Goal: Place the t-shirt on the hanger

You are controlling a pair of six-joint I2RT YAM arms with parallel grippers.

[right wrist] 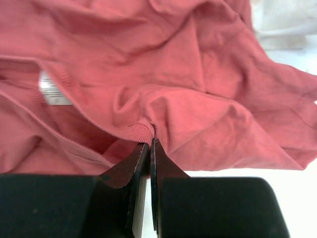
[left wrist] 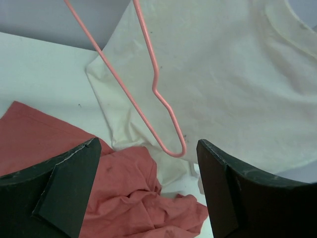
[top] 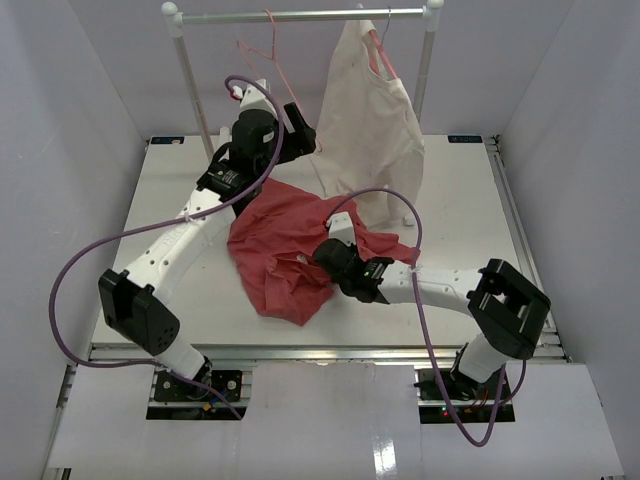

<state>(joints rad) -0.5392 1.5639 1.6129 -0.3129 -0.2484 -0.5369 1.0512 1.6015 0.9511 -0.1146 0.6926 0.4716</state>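
Nearest, the right wrist view shows the right gripper (right wrist: 149, 144) pinched closed on the t-shirt (right wrist: 198, 64) at its collar, crumpled mid-table. Farther left, the left gripper (left wrist: 148, 143) gapes empty, the hanger (left wrist: 122, 84) just beyond it, before the cream garment (left wrist: 223, 74).

T-shirt (top: 275, 255) plain faded salmon-red, small white neck label (right wrist: 49, 89). Hanger (left wrist: 155, 84) thin pink wire. Hanging garment (top: 370, 130) cream, unpatterned. Worktop (top: 460, 200) white. Arms (top: 190, 240) white with black joints.
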